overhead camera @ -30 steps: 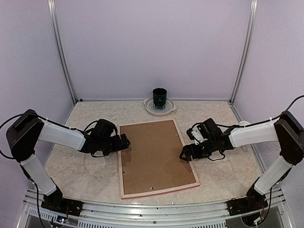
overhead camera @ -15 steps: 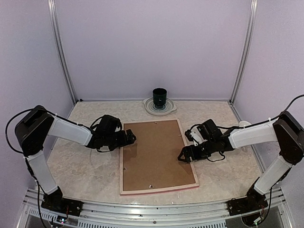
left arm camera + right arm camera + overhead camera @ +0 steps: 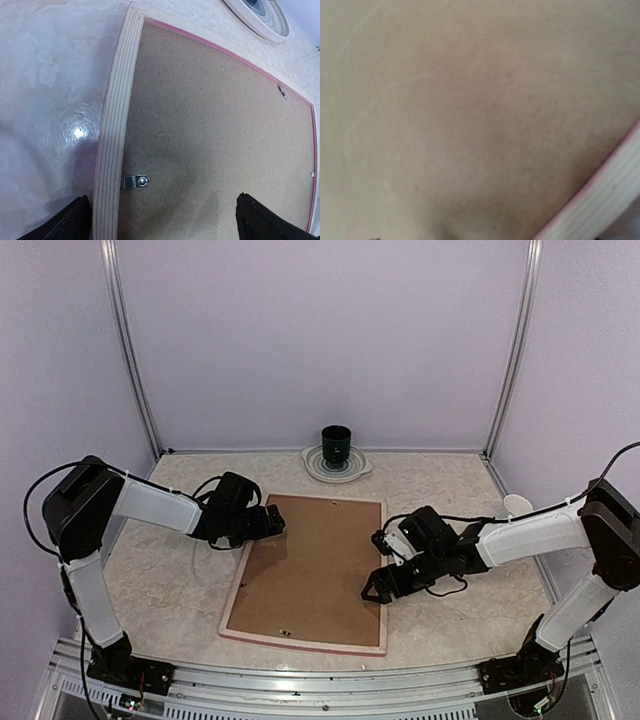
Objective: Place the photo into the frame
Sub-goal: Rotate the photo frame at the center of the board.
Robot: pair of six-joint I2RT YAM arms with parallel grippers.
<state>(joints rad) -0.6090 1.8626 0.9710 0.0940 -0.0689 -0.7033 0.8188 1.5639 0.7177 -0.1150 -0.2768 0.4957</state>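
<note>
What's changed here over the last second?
The frame swivelled clockwise in the overhead view, its near end swinging left. The right gripper came nearer and leftward with its right edge; the left gripper moved toward its far-left corner. Neither visibly grips anything. The frame remains back-up; the cup and plate stayed put.

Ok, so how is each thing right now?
frame, flat on the table, back side up
left gripper, open, over the frame's left rim
right gripper, open, at the frame's right edge
cup, upright on the plate
plate, flat, at the table's far edge
</note>
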